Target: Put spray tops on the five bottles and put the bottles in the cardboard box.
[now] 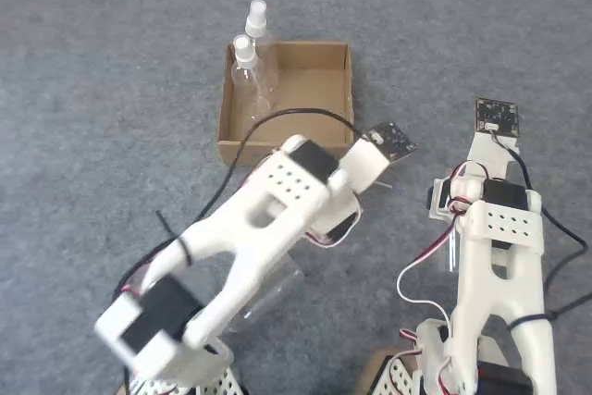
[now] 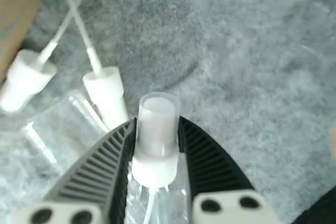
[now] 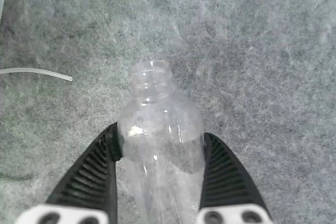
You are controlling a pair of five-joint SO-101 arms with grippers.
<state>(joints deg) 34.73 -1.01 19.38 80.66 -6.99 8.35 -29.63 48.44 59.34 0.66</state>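
Soft, even light, seemingly from above, keeps the grey felt tabletop bright right across the high view. Only faint, soft-edged shadows lie beside the white plastic arm at lower centre. The brown cardboard box is darker on its near outer wall than on its floor. Small white glints dot the clear plastic bottle. The capped white spray top looks pale and washed, with no hard glare.

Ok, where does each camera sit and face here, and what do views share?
High view: fixed above, looking down on cardboard box, left arm and right arm.
Left wrist view: on left arm, looking past left gripper, shut on a spray top.
Right wrist view: on right arm, looking past right gripper, shut on a bottle.
Shared: the box, high and left wrist views.
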